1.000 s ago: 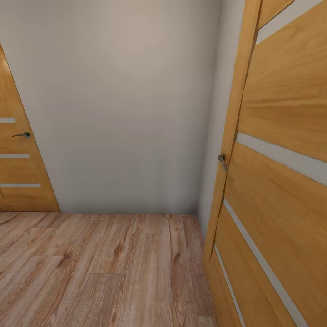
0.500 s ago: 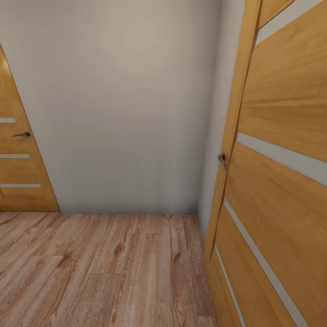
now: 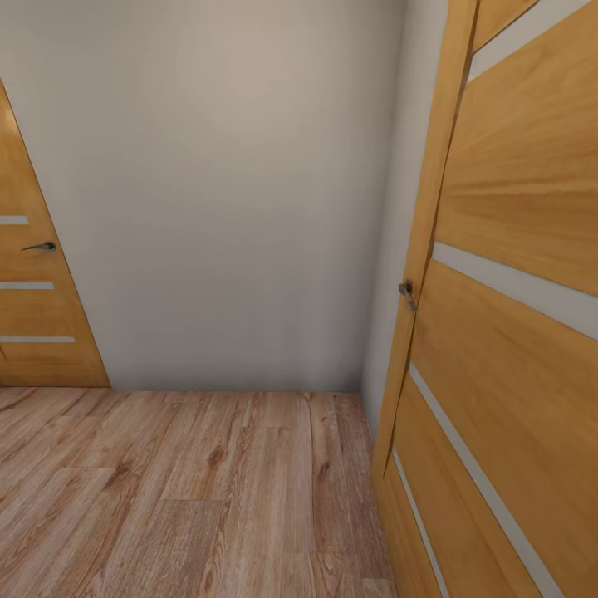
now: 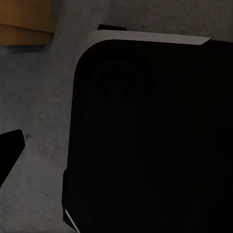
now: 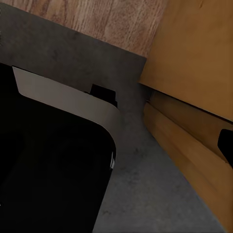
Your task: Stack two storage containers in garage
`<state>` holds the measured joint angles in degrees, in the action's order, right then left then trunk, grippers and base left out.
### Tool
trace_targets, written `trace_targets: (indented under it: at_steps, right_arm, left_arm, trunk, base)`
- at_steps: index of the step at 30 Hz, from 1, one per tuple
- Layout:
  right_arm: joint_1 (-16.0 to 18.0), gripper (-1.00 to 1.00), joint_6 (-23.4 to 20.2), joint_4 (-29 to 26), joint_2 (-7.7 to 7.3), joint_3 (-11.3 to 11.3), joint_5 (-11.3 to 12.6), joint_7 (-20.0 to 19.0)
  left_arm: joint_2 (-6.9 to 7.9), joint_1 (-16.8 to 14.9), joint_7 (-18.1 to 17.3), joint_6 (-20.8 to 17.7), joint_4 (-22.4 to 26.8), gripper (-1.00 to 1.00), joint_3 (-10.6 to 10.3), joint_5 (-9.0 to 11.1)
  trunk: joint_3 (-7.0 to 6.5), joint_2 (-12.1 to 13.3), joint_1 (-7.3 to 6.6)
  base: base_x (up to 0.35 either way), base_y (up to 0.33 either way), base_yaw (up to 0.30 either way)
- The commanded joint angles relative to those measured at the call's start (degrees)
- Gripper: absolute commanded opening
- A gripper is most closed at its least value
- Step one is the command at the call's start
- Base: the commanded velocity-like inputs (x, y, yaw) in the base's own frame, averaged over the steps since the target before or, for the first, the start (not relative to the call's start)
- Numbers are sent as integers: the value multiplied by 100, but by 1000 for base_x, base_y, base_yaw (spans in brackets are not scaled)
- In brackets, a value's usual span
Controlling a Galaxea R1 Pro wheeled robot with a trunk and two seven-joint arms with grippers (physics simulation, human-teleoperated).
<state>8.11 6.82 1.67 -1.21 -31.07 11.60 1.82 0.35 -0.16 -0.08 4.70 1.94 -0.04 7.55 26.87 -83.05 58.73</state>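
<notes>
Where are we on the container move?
Nothing looks done from these views: no red-orange bin appears. The head view faces a plain wall between two orange-brown doors, one to the left and one open close on the right, above wood-plank floor. Wrist views show dark grey concrete under the robot's black base. Both carries and the stacking remain.

Facing a plain off-white wall point(image 3: 241, 191); light wood-plank floor point(image 3: 191, 490) meets it at the base; orange-brown wooden door point(image 3: 25, 307) with lever handle at far left; second, open door point(image 3: 507, 332) close on my right; even, soft light.
</notes>
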Motion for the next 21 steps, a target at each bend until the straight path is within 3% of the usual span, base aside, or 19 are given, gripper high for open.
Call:
trace_targets:
  at_steps: [1,21]
  right_arm:
    - [6,100,30,18,6,-49,53,2]
    - [6,100,-31,18,15,-49,59,-1]
  left_arm:
    - [0,-2,-1,14,-1,100,-5,45]
    - [0,-2,-1,14,-1,100,-5,45]
  trunk:
    - [5,-3,0]
    - [11,-3,0]
  base:
    - [0,0,0]
    - [0,0,18]
